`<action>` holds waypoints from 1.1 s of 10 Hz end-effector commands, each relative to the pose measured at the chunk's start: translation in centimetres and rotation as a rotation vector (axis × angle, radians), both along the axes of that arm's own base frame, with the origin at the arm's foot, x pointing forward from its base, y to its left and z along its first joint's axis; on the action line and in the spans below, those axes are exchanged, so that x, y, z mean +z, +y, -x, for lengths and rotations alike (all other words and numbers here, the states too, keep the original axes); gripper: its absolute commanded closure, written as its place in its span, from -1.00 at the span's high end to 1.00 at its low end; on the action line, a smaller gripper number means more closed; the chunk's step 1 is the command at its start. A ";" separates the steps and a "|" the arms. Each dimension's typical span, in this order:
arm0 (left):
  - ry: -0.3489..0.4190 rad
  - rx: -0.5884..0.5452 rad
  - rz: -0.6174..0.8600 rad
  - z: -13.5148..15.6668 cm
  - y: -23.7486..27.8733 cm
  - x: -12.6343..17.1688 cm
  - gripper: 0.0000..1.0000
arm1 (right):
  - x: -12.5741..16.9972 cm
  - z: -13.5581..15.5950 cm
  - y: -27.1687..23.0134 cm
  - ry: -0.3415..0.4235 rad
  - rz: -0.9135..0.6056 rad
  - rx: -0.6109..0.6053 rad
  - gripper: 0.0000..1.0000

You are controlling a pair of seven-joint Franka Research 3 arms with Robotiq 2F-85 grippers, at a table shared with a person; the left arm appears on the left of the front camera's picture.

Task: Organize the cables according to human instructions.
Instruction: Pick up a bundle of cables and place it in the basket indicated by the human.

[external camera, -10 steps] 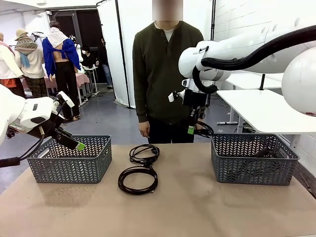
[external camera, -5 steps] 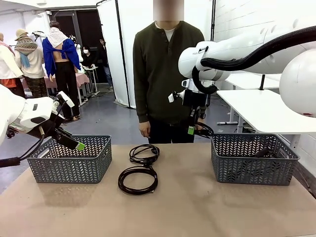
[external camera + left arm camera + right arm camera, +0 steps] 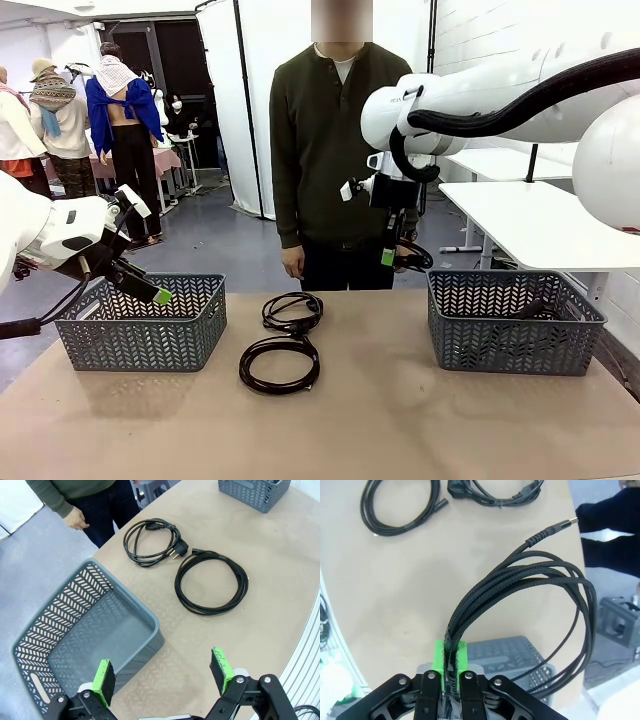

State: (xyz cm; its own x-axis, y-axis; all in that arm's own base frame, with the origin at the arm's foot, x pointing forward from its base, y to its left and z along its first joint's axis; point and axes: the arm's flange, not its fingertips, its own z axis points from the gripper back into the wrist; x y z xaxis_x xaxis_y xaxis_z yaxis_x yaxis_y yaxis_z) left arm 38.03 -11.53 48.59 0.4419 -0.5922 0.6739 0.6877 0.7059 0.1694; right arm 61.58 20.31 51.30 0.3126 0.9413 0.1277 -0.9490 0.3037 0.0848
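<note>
My right gripper (image 3: 388, 258) hangs in the air left of the right grey basket (image 3: 515, 345), shut on a coiled braided black cable (image 3: 424, 259). In the right wrist view the green pads (image 3: 439, 655) pinch the bundled strands and the coil (image 3: 547, 562) loops out over the table. Two more coiled cables lie mid-table, one farther (image 3: 300, 325) and one nearer (image 3: 280, 345). My left gripper (image 3: 160, 296) is open and holds nothing, above the front rim of the left grey basket (image 3: 140, 340). Its wrist view shows both cables (image 3: 178, 550) (image 3: 210, 612) beyond that basket (image 3: 145, 625).
A person stands at the far side of the table, hands down by the thighs (image 3: 77, 519). Something dark (image 3: 530, 308) lies inside the right basket. Bare brown tabletop (image 3: 380, 430) lies between the baskets and along the front.
My right gripper has risen slightly with the cable still held. The left arm and the cables on the table have not moved.
</note>
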 end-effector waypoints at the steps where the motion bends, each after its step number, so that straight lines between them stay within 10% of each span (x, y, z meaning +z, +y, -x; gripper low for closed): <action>1: 0.004 0.012 0.011 -0.1 0.1 0.0 1.00 | 1.6 1.7 -1.2 -0.018 0.015 0.070 -1.00; 11: 0.004 0.012 0.011 -0.1 0.1 0.0 1.00 | 2.3 6.8 -12.4 -0.115 0.188 0.252 -1.00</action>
